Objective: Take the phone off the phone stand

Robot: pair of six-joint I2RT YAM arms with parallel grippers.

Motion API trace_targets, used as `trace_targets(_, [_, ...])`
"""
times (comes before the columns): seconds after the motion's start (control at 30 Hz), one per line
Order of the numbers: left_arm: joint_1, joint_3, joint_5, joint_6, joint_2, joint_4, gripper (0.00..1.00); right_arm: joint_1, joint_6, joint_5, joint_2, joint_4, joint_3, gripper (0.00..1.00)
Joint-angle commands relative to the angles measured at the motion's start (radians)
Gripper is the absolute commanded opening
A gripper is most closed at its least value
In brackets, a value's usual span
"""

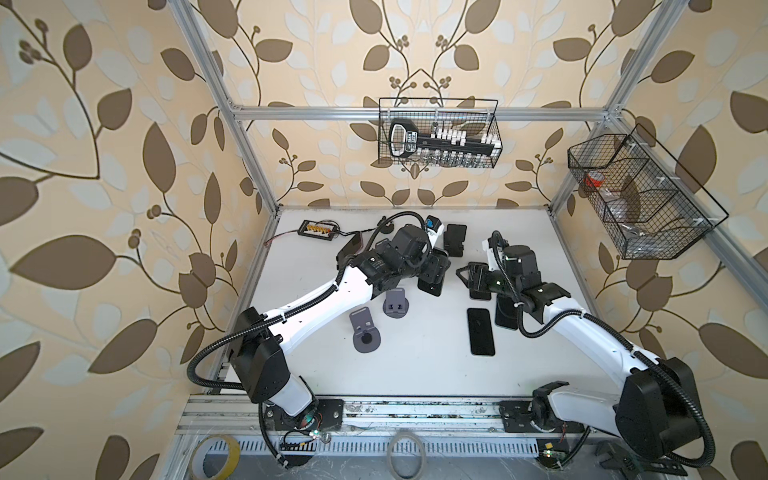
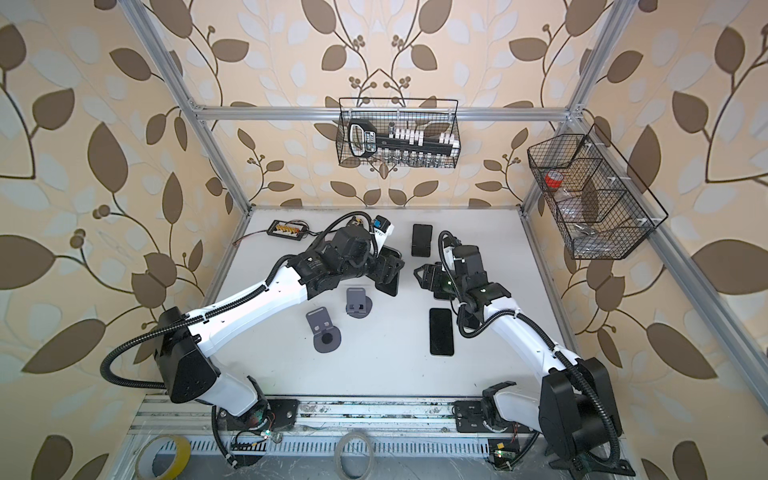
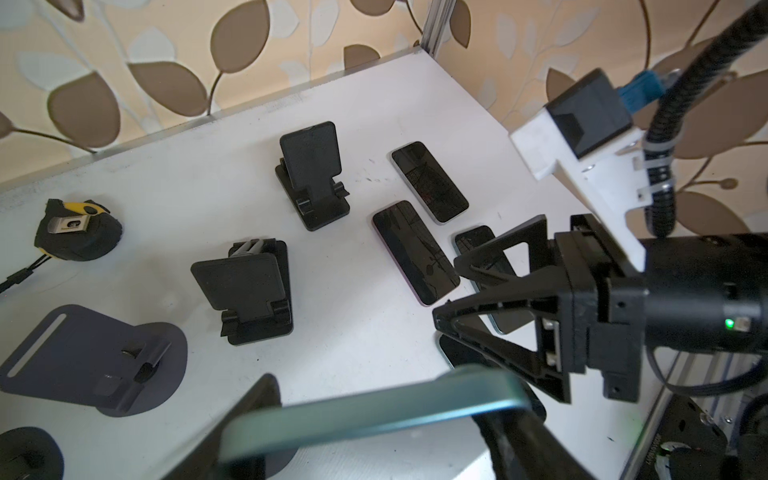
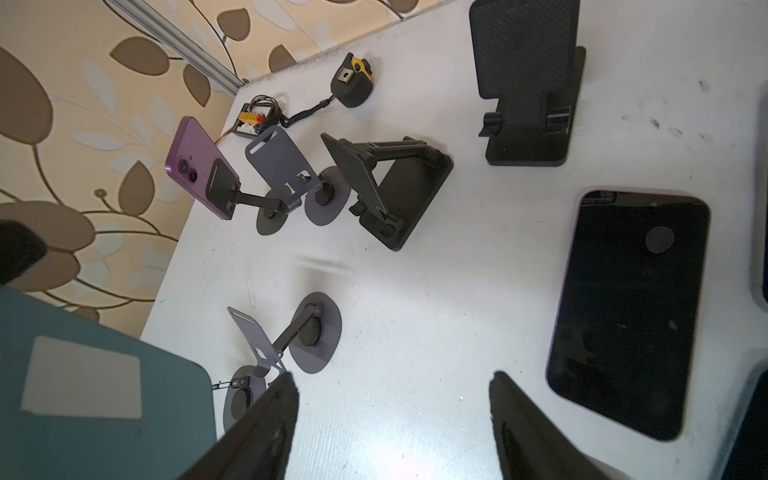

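Teal phone point(image 3: 332, 424), pinched across its width in the left gripper point(image 3: 395, 399), hangs above the surface point(image 3: 353, 316), its back facing the empty, open-jawed right gripper point(image 3: 448, 291) nearby.

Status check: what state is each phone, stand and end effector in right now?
Teal flat phone: clamped in left end effector.
Right end effector: open, empty.
Purple phone: mounted tilted on black-armed stand.
Black-screened phone: lying flat on white table.
Black plastic folding stands: upright, empty.
Grey metal round-based stands: empty.
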Motion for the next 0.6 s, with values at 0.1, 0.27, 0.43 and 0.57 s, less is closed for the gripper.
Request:
trace_targets(0.1, [-0.015,0.104,-0.026,-0.019,0.024,-0.011,0.00,-0.002,-0.001,0.014,-0.017,-0.001,-0.024,0.74])
trace_targets(0.27, [-0.015,0.143,-0.018,-0.040,0.069,-0.045,0.00,-0.003,-0.003,0.013,-0.023,-0.006,-0.024,0.73])
trace_targets(0.43, [-0.015,0.216,-0.037,-0.053,0.132,-0.113,0.00,-0.003,0.000,0.008,-0.036,-0.014,-0.034,0.73])
trace_targets(0.57, [-0.015,0.272,-0.037,-0.073,0.190,-0.158,0.00,-0.003,0.009,0.003,-0.052,-0.039,-0.041,0.73])
